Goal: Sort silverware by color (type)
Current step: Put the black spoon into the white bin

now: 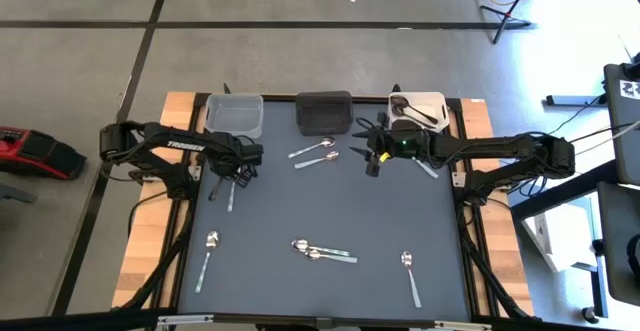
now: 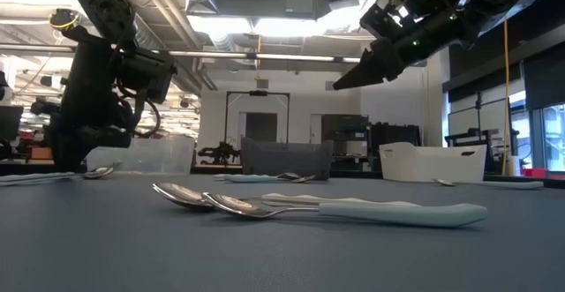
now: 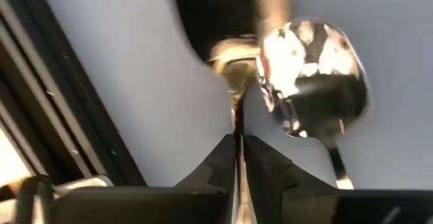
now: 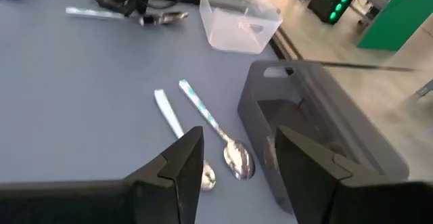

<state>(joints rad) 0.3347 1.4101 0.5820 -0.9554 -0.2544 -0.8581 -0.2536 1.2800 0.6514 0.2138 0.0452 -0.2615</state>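
Two pincers were at work. My left pincer [image 1: 232, 176] had closed on a slim shiny silver spoon [image 3: 238, 92] near the dark blue worktop's [image 1: 330, 211] left edge, just below the clear plastic bin [image 1: 235, 113], likely its destination. My right pincer [image 1: 372, 156] hovered open above two pale-handled spoons [image 4: 220, 143] beside the black bin [image 1: 324, 111].

In the left wrist view we see a blurred spoon [image 3: 314, 82] whose handle runs off the picture's edge. The left gripper [image 1: 232, 174] covers whatever it pinches from above, perhaps a spoon handle. The white bin [image 1: 420, 109] holds dark spoons too small to count.
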